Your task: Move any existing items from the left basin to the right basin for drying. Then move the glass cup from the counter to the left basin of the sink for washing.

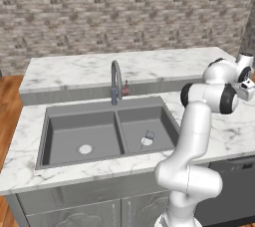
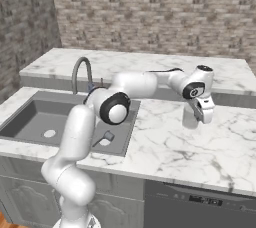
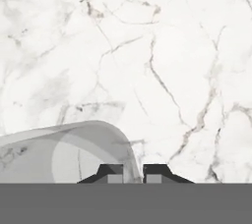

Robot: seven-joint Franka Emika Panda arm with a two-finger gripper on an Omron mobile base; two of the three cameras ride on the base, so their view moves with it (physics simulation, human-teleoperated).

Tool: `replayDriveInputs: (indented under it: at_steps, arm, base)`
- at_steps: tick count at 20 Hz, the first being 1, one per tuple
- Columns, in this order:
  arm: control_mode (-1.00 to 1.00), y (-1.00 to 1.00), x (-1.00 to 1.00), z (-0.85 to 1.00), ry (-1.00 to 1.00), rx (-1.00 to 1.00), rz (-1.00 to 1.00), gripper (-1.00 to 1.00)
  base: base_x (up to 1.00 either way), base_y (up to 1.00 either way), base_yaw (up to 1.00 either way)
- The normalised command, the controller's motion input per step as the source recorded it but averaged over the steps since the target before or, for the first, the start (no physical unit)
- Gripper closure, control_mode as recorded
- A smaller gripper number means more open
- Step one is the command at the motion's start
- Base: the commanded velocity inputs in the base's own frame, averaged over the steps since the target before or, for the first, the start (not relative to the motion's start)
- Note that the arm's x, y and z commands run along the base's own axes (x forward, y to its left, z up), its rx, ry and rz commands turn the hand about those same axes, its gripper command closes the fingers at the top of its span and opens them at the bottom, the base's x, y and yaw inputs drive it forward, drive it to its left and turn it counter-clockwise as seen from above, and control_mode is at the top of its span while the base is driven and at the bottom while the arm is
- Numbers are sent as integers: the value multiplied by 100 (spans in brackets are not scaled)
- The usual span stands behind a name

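**Fingers pinched on the glass cup's wall, right of the sink**

The fingers were nearly closed, with one narrow gap between the two dark tips. In the hand view the curved wall of the glass cup ran right into that gap, so one tip sat inside the rim and the other outside: a grip on the wall. The rest of the cup spread away from the tips to one side of that view, clear and pale against the veined marble.

In the right base view the cup stood upright on the table, just left of the hand, with the fingers pointing down at its right edge. The cup's base appeared to be on the marble; I could not tell if it was raised.

The sink lay well apart from the fingers. A small dark blue-grey item sat in the right basin near the drain. The left basin showed its drain. The faucet stood behind the divider.
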Motion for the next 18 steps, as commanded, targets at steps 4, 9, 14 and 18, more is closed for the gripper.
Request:
replayDriveInputs:
  at_steps: [4,9,14,18]
  arm:
    - [-100,15,-16,51,0,0,0,100]
    - [-100,26,-17,35,0,0,0,100]
    - [-100,47,-16,22,0,0,0,100]
    - [-100,59,-17,16,0,0,0,100]
  base:
    - [0,0,0]
    - [0,0,0]
    - [0,0,0]
    - [0,0,0]
